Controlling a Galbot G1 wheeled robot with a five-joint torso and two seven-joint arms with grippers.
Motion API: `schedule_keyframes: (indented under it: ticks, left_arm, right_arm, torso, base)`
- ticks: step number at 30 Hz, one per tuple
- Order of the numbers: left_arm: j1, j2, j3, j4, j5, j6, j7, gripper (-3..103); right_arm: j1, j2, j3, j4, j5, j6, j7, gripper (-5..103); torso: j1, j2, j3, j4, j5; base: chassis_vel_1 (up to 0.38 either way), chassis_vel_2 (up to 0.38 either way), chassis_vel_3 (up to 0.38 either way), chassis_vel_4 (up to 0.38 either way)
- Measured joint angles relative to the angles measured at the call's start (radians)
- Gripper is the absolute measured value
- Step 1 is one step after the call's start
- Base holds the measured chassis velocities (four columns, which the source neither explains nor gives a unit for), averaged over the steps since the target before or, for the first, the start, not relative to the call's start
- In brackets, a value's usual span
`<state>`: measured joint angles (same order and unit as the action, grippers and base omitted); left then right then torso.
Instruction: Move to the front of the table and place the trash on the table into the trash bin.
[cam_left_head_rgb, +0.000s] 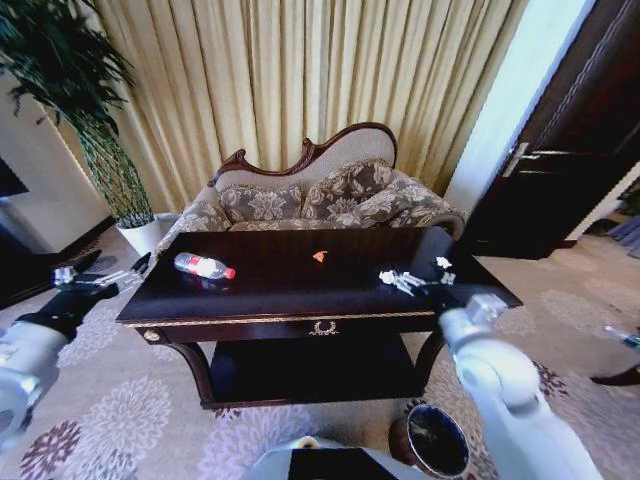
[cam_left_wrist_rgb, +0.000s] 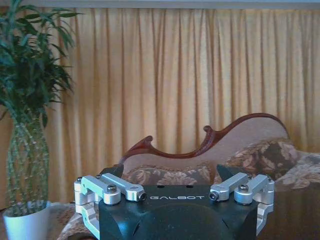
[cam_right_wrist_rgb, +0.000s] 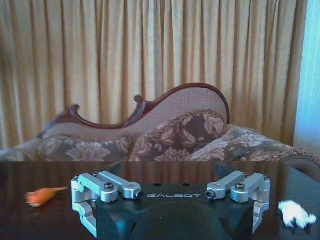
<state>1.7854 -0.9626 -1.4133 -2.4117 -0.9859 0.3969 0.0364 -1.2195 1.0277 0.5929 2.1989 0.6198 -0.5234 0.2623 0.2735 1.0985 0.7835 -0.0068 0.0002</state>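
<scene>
The dark glossy table (cam_left_head_rgb: 300, 300) stands right in front of me, before the sofa. On it lie the trash pieces: a clear bottle with a red label (cam_left_head_rgb: 204, 266) at the left, an orange scrap (cam_left_head_rgb: 319, 256) (cam_right_wrist_rgb: 42, 195) in the middle, and crumpled white paper (cam_left_head_rgb: 404, 281) (cam_right_wrist_rgb: 295, 214) at the right. The dark round trash bin (cam_left_head_rgb: 437, 440) stands on the carpet by the table's front right leg. My left gripper (cam_left_head_rgb: 104, 271) (cam_left_wrist_rgb: 170, 172) hovers open off the table's left end. My right gripper (cam_left_head_rgb: 447, 290) (cam_right_wrist_rgb: 167, 170) is open over the table's right front part, near the paper.
A carved floral sofa (cam_left_head_rgb: 320, 195) runs behind the table, with curtains behind it. A tall plant in a white pot (cam_left_head_rgb: 140, 232) (cam_left_wrist_rgb: 26, 222) stands at the back left. A dark door (cam_left_head_rgb: 570, 150) is at the right. Patterned carpet surrounds the table.
</scene>
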Motion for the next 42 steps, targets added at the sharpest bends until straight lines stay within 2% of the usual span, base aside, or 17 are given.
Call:
schedule_keyframes:
  ticks: [1,2,4,5,7,10,15,19,24,40,41,42]
  left_arm:
    - [0.008,-0.013,-0.009,-0.003,0.000,-0.003,0.000,100]
    - [0.021,-0.044,-0.021,-0.008,0.007,-0.008,0.000,100]
    - [0.025,-0.052,-0.022,-0.009,0.014,-0.008,0.000,100]
    - [0.025,-0.052,-0.022,-0.009,0.014,-0.008,0.000,100]
    - [0.024,-0.054,-0.022,-0.007,0.018,-0.008,0.000,100]
    - [0.017,-0.059,-0.017,0.001,0.024,-0.008,0.000,100]
    - [0.016,-0.073,-0.007,0.013,0.037,-0.009,0.000,100]
    - [0.014,-0.076,0.006,0.019,0.052,-0.014,0.000,100]
    - [0.001,-0.069,0.027,0.030,0.070,-0.017,-0.003,100]
    - [0.003,-0.066,0.020,0.033,0.068,-0.024,-0.001,100]
    - [0.003,-0.066,0.020,0.033,0.067,-0.025,-0.001,100]
    - [0.003,-0.066,0.020,0.033,0.067,-0.027,-0.001,100]
  right_arm:
    - [0.043,-0.023,-0.018,-0.035,0.011,-0.018,0.017,100]
    - [0.142,-0.064,-0.045,-0.112,0.049,-0.071,0.085,100]
    - [0.185,-0.084,-0.047,-0.149,0.089,-0.119,0.136,100]
    - [0.185,-0.084,-0.047,-0.149,0.089,-0.119,0.136,100]
    - [0.222,-0.102,-0.045,-0.177,0.127,-0.176,0.163,100]
    - [0.258,-0.129,-0.047,-0.219,0.160,-0.208,0.181,100]
    - [0.318,-0.163,-0.065,-0.300,0.187,-0.214,0.198,100]
    - [0.347,-0.186,-0.088,-0.352,0.249,-0.214,0.206,100]
    - [0.357,-0.190,-0.114,-0.409,0.290,-0.214,0.211,100]
    - [0.318,-0.205,-0.112,-0.433,0.270,-0.211,0.194,100]
    - [0.315,-0.205,-0.112,-0.432,0.265,-0.210,0.193,103]
    - [0.312,-0.204,-0.112,-0.428,0.257,-0.210,0.192,100]
  torso:
    - [0.000,0.000,0.000,0.0000,-0.0001]
    - [0.000,0.000,0.000,-0.0001,0.0000]
    - [0.000,0.000,0.000,-0.0003,0.0001]
    - [0.000,0.000,0.000,-0.0003,0.0001]
    - [0.000,0.000,0.000,-0.0003,0.0001]
    - [0.000,0.000,0.000,-0.0004,-0.0001]
    - [0.000,0.000,0.000,-0.0002,-0.0001]
    - [0.000,0.000,0.000,-0.0002,0.0000]
    - [0.000,0.000,0.000,-0.0002,0.0000]
    - [0.000,0.000,0.000,-0.0001,-0.0001]
    - [0.000,0.000,0.000,-0.0001,-0.0002]
    - [0.000,0.000,0.000,-0.0002,-0.0001]
  base:
    - [0.000,0.000,0.000,0.000]
    - [0.000,0.000,0.000,0.000]
    - [0.000,0.000,0.000,0.000]
    - [0.000,0.000,0.000,0.000]
    - [0.000,0.000,0.000,0.000]
    - [0.000,0.000,0.000,0.000]
    - [0.000,0.000,0.000,0.000]
    - [0.000,0.000,0.000,0.000]
    - [0.000,0.000,0.000,0.000]
    - [0.000,0.000,0.000,0.000]
    - [0.000,0.000,0.000,0.000]
    - [0.000,0.000,0.000,0.000]
